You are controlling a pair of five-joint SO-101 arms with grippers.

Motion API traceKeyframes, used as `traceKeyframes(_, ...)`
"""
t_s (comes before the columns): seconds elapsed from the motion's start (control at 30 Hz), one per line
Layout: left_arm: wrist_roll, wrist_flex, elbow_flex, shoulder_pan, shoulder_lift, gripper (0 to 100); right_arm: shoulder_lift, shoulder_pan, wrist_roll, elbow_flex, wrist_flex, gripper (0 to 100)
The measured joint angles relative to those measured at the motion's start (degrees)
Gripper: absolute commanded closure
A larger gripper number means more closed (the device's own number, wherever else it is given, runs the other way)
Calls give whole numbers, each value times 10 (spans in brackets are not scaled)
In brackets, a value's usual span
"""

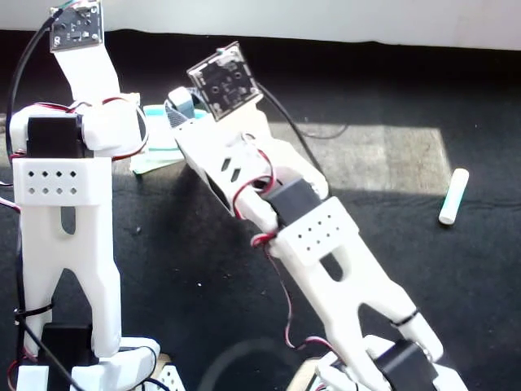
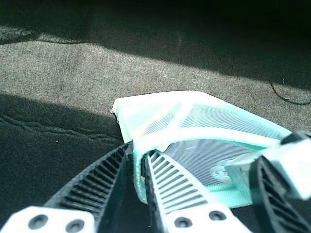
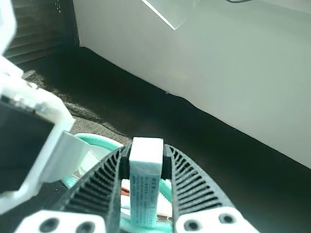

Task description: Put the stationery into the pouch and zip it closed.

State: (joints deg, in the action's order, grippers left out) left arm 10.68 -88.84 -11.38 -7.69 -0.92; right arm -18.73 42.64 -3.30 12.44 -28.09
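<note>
A mint-green mesh pouch [image 2: 204,141] lies on the dark table, and my left gripper [image 2: 137,153] is shut on its rim at one corner. Just beyond that, my right gripper [image 3: 146,150] is shut on a pale mint rectangular stick [image 3: 145,184] with print on it, upright over the pouch's rim [image 3: 99,141]. The same stick [image 2: 286,162] hangs over the pouch's mesh side in the left wrist view. In the high view both wrists cover most of the pouch [image 1: 156,155] at the back left. A white tube [image 1: 453,196] lies alone on the table at the far right.
A black mat [image 1: 391,269] covers the table, with a sunlit patch [image 1: 374,159] behind the right arm. A thin cable [image 1: 321,130] trails across the mat at the back. A white wall [image 3: 218,73] stands behind the table's far edge.
</note>
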Motion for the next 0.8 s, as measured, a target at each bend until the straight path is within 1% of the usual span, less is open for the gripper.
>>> traceKeyframes(0.2,0,0,0,0,0,991,38,0,0,-1,6,988)
traceKeyframes(0.27,0,0,0,0,0,991,40,0,0,-8,-4,965)
traceKeyframes(0.4,0,0,0,1,0,991,42,2,0,-51,-86,836)
traceKeyframes(0.43,0,0,0,1,0,991,42,3,0,-64,-113,825)
traceKeyframes(0.6,0,0,0,0,0,991,45,0,0,-147,-226,825)
traceKeyframes(0.8,0,0,0,0,0,991,45,-4,0,-308,-320,825)
